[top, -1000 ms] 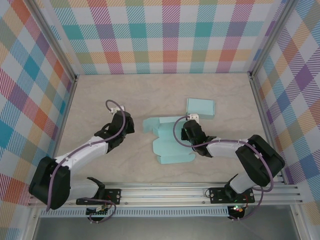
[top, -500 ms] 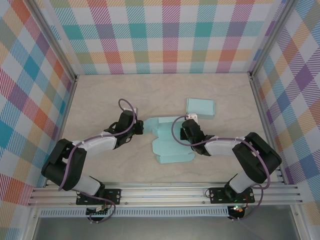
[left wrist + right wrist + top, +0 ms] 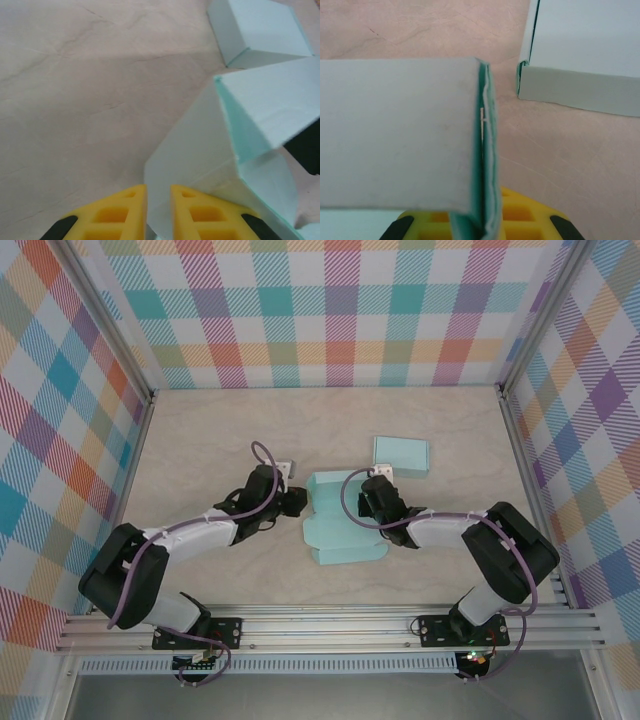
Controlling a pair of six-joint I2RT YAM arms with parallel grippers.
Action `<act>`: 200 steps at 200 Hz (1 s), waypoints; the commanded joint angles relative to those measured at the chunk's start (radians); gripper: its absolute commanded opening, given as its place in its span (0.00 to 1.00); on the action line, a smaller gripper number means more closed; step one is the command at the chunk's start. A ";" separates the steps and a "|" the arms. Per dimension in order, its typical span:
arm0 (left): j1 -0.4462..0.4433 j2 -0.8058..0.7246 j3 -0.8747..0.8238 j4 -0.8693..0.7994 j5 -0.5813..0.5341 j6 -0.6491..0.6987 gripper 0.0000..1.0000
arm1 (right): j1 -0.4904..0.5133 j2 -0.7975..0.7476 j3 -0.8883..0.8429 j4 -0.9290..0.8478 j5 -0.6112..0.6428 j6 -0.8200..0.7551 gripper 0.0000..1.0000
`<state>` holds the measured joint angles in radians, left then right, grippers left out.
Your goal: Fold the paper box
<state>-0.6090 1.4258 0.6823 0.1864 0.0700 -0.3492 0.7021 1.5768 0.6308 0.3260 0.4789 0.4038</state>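
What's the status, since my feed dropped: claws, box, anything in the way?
Left claw part open near box, by its left flap. Right claw shut on its right wall. Box part folded. Second box behind, apart, not blocking.

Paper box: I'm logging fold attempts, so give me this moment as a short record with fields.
item: teal paper box, partly folded, mid-table
left flap: standing up off the table
left jaws: part open with a narrow gap, by the left flap
right jaws: shut on the upright right wall
nearby: folded teal box, apart, farther back
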 commanded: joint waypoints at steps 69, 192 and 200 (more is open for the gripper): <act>-0.055 -0.003 -0.027 0.036 0.064 0.105 0.15 | 0.008 0.004 0.016 0.003 0.002 0.001 0.00; -0.075 0.097 0.029 0.126 -0.097 0.187 0.31 | 0.010 -0.008 0.009 0.019 -0.051 -0.007 0.00; -0.077 0.104 0.033 0.133 -0.108 0.193 0.31 | 0.009 -0.006 0.010 0.023 -0.056 -0.008 0.00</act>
<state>-0.6704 1.5085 0.6792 0.2699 0.0219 -0.1848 0.7021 1.5768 0.6308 0.3199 0.4690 0.4034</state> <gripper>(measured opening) 0.304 0.099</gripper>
